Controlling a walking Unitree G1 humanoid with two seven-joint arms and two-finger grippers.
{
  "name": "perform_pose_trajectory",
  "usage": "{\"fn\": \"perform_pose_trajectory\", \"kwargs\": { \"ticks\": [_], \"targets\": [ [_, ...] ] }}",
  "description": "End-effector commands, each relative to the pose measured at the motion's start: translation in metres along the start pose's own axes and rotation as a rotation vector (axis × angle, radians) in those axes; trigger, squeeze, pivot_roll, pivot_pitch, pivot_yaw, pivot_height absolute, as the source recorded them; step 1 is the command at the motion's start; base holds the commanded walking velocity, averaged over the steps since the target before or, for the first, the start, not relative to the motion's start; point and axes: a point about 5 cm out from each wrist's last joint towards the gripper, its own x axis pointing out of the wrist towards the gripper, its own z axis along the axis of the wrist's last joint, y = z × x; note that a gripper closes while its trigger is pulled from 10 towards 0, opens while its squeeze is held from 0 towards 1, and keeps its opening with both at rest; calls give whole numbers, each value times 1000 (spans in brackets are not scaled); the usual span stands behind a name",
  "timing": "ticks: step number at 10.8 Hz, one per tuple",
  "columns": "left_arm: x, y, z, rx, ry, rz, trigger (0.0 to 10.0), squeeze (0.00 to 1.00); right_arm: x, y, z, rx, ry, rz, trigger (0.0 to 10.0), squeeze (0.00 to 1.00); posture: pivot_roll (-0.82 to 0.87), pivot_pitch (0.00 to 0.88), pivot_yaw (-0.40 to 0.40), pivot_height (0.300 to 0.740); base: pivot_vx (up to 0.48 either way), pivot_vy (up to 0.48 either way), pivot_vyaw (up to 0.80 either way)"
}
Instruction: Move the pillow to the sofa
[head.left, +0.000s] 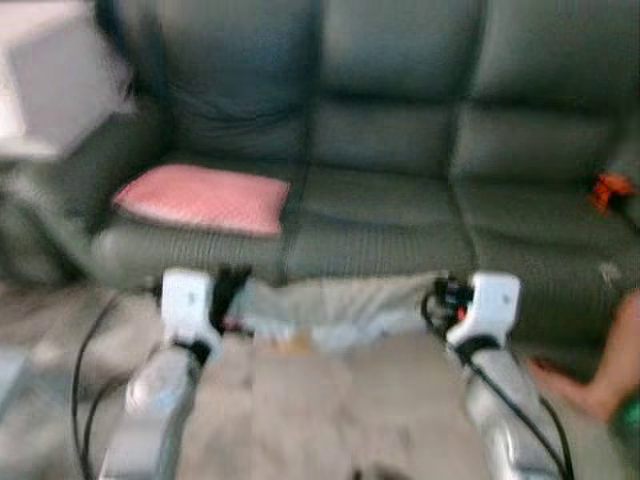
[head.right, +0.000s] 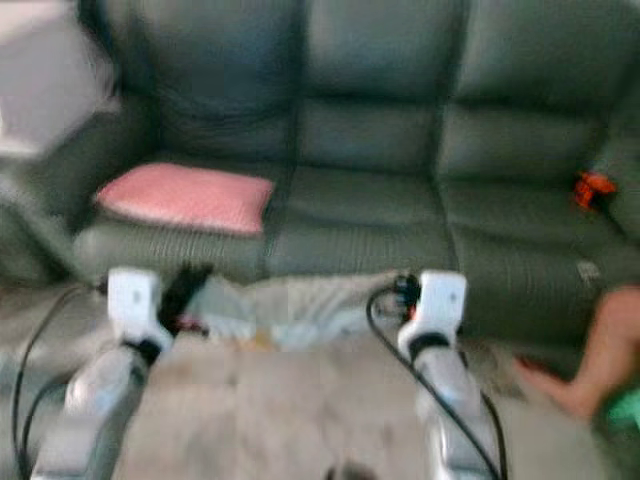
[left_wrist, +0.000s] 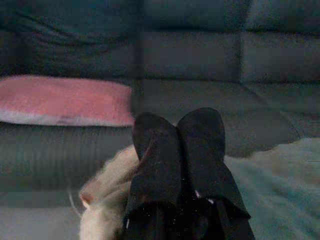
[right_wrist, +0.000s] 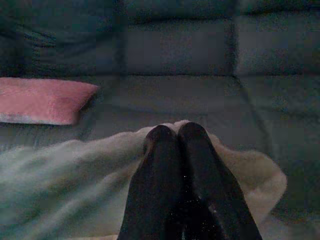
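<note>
Light grey pillow (head.left: 340, 305) suspended in front of sofa (head.left: 400, 150) front edge, at seat height. Left gripper (left_wrist: 177, 132) clenched on pillow's left end; right gripper (right_wrist: 175, 137) clenched on right end. Pink cushion (head.left: 205, 197) lies on sofa's left seat.

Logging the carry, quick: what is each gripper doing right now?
Left gripper: shut on one end of the pale grey-white fabric pillow.
Right gripper: shut on its other end.
</note>
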Motion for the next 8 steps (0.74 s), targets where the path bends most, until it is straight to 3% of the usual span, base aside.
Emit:
{"fn": "perform_pose_trajectory", "kwargs": {
  "ticks": [1,8],
  "targets": [
    [2,-5,7,10,-28,-32,10000,0,3,-1,7,-2,-26,-11,10000,0,6,0,-12,740,289,0,-463],
    [2,-7,6,6,-19,-38,10000,0,5,1,6,2,-17,-7,10000,0,7,0,-12,740,287,0,-800]
  ]
}}
